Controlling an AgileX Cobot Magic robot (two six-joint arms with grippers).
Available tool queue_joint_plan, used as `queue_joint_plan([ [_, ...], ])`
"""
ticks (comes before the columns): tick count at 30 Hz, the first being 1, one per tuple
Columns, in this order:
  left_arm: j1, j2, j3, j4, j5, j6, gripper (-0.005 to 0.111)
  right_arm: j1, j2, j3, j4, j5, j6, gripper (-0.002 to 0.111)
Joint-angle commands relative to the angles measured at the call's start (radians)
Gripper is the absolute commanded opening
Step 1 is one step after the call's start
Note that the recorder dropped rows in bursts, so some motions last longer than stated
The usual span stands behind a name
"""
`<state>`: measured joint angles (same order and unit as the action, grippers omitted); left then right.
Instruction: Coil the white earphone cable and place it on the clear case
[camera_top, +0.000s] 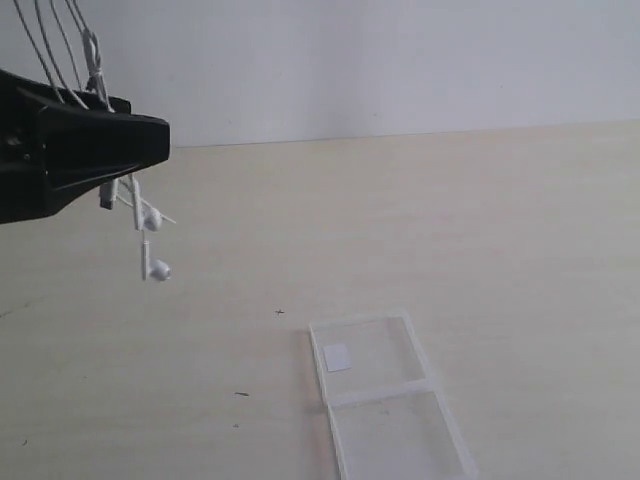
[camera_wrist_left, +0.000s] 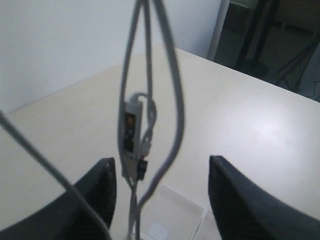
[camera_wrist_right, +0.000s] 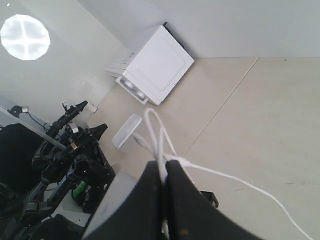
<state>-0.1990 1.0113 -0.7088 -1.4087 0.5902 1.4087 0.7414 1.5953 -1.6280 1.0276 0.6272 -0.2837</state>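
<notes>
Surface: pale wood-toned table, matte, with a few tiny dark specks. The left wrist view shows a soft patch of glare on it.

Room: a plain white wall meets the table's far edge. Past the table's corner, the left wrist view takes in a dark opening with a pale frame. The right wrist view shows a white box-like unit, black stands and one bright round light.

The clear case lies opened flat on the table, with a white sticker on its farther half.

The white earphone cable hangs in the air, well left of the case. Its earbuds dangle clear of the table and its strands run up out of frame.

Left gripper: jaws apart. The cable loop and inline remote hang between the fingers, with no contact that I can make out.

Right gripper: fingers pressed together, pinching loops of the cable.
</notes>
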Motion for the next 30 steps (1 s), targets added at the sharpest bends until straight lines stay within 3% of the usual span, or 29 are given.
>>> queue_joint_plan([
  [1,0.0,0.001,0.001,-0.014,-0.015,0.005,0.054,0.002,0.0,-0.003,0.01,-0.013,-0.008,0.0],
  [9,0.0,-0.003,0.001,0.145,0.119,-0.107,0.054,0.002,0.0,-0.003,-0.043,-0.009,-0.01,0.0],
  [16,0.0,-0.077,0.001,0.389,0.11,-0.3,0.054,0.002,0.0,-0.003,-0.113,-0.015,0.0,0.0],
  [20,0.0,-0.129,0.001,0.451,0.106,-0.332,0.054,0.002,0.0,-0.003,-0.113,-0.015,0.0,0.0],
  [27,0.0,-0.173,0.001,0.533,0.081,-0.41,0.078,0.002,0.0,-0.003,-0.113,-0.015,0.0,0.0],
  [30,0.0,-0.175,0.001,0.6,0.066,-0.485,0.079,0.002,0.0,-0.003,-0.113,-0.015,0.0,0.0],
])
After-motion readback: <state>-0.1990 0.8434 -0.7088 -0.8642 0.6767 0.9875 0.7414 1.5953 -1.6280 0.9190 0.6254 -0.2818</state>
